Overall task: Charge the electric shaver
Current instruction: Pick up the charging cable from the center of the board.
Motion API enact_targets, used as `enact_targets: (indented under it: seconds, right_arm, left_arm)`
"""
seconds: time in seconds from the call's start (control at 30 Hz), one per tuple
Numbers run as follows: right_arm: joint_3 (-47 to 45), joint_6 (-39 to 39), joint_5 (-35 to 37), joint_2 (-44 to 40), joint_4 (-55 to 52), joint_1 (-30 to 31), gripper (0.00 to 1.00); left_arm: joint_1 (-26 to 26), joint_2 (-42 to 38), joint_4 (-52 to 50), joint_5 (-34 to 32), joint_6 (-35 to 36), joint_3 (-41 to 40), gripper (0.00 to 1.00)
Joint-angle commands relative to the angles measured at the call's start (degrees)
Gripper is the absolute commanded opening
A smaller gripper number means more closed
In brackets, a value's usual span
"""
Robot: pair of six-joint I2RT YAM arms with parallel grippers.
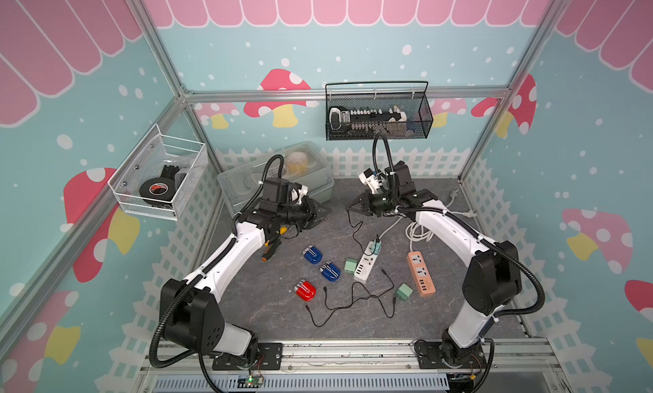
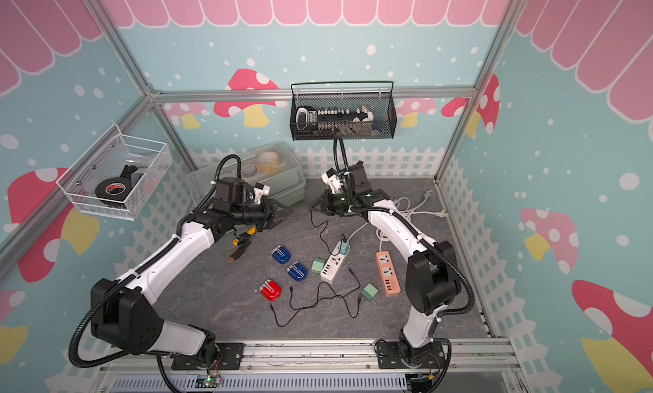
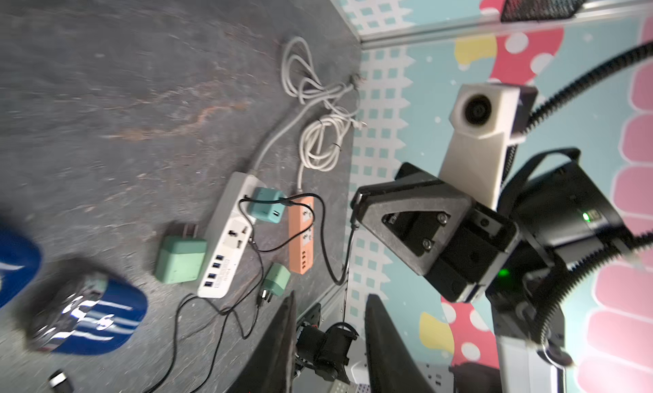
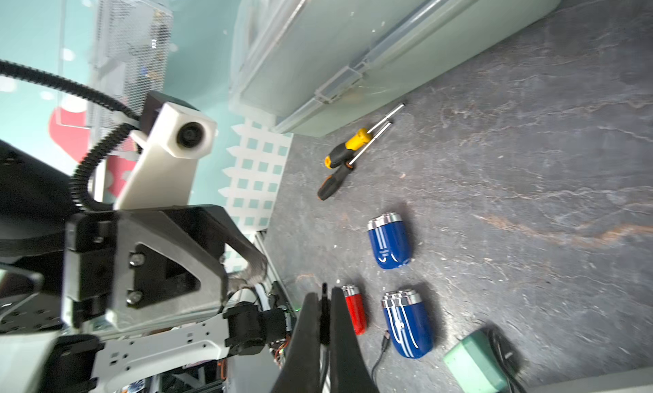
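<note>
Three shavers lie on the grey table: two blue ones [image 1: 312, 255] [image 1: 330, 271] and a red one [image 1: 305, 291]. My right gripper [image 1: 348, 208] hovers above the back middle of the table, shut on the plug end [image 4: 324, 303] of a black cable [image 1: 354, 228]. That cable hangs down to a teal charger [image 1: 376, 246] plugged into the white power strip [image 1: 365, 262]. Facing it a short way off, my left gripper [image 1: 324, 214] is open and holds nothing. In the left wrist view its fingers [image 3: 282, 338] stand apart, with nothing between them.
An orange power strip [image 1: 420, 272], two green adapters [image 1: 351, 265] [image 1: 404, 292] and loose black cables [image 1: 353, 299] lie near the shavers. Screwdrivers [image 1: 274, 246] lie under my left arm. A lidded plastic box [image 1: 279, 177] stands at the back left. Wire baskets [image 1: 378, 113] [image 1: 159, 177] hang on the walls.
</note>
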Motion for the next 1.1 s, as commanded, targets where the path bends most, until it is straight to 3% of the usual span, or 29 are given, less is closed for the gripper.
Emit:
enact_targets:
  seconds: [0.0, 0.33, 0.6, 0.73, 1.0, 1.07]
  right_arm:
    - [-0.3, 5.8, -7.7, -0.9, 5.6, -0.7, 0.0]
    - [-2.3, 13.8, -11.7, -2.0, 13.0, -1.8, 0.0]
    - [-5.5, 17.2, -12.9, -3.5, 16.5, -1.7, 0.0]
    - [-6.9, 20.4, -13.4, -3.7, 20.4, -1.7, 0.0]
    - [-9.3, 21.7, -13.6, -4.1, 22.2, -1.7, 0.0]
    - [-9.2, 21.7, -13.0, -4.2, 21.9, -1.8, 0.02]
  left_arm:
    - [-3.0, 2.1, 16.8, 8.0, -3.1, -0.7, 0.29]
    - [-4.1, 4.7, 14.8, 6.6, 1.8, -0.2, 0.26]
    - [-4.2, 5.7, 13.6, 5.3, 3.4, 1.1, 0.29]
    - [-5.6, 6.3, 13.0, 4.7, 3.9, 1.7, 0.23]
    - [-6.2, 6.4, 16.3, 3.7, 1.2, 1.6, 0.01]
    - [-6.2, 5.9, 16.5, 3.3, 0.7, 1.2, 0.0]
